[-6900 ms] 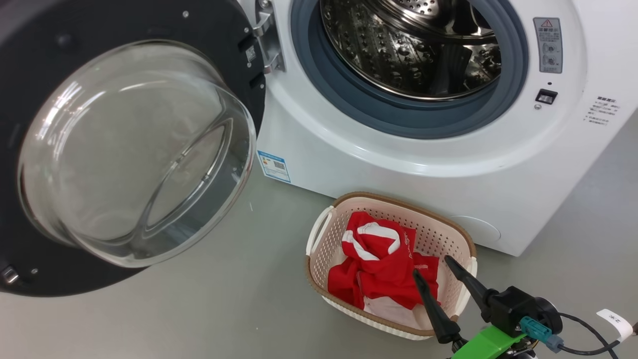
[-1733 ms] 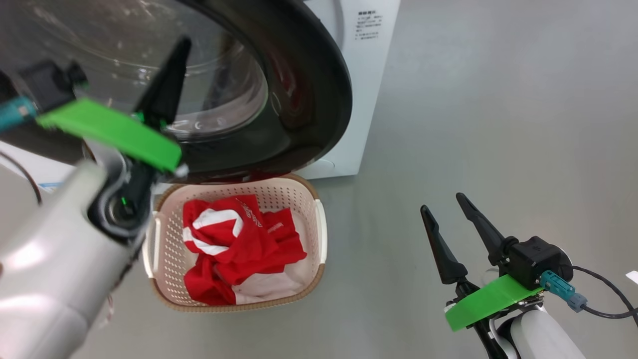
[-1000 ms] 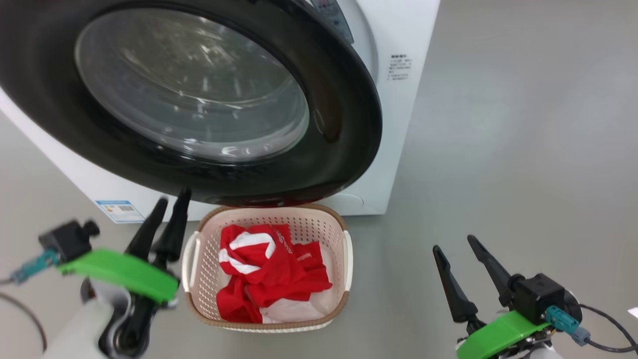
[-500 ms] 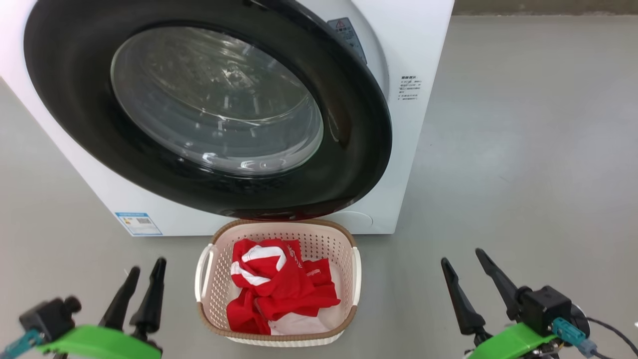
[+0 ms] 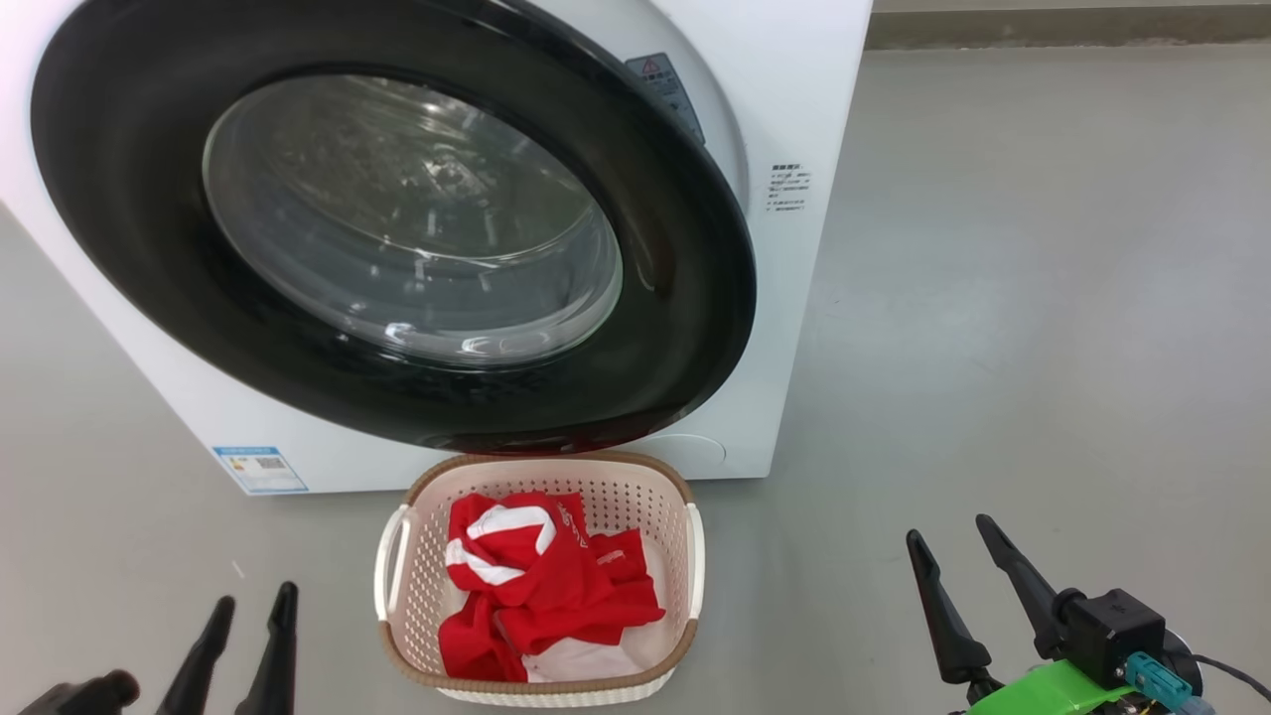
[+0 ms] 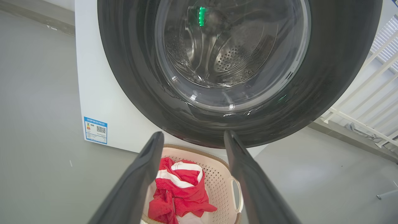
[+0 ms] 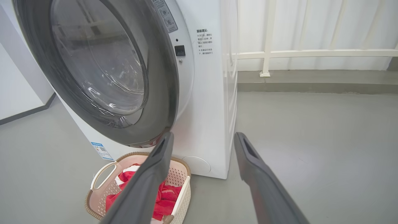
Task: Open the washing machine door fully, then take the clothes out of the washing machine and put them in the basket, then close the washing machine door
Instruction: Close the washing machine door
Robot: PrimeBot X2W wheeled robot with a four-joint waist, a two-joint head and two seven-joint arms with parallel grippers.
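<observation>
Red crumpled clothes (image 5: 541, 596) fill the perforated basket (image 5: 419, 596); left hand (image 5: 255, 596), right hand (image 5: 947, 528) both apart.

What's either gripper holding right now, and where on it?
Nothing. Left gripper and right gripper are open and empty; clothes lie in the basket.

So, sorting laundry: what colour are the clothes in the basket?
The clothes are red with white trim; head view shows best.
</observation>
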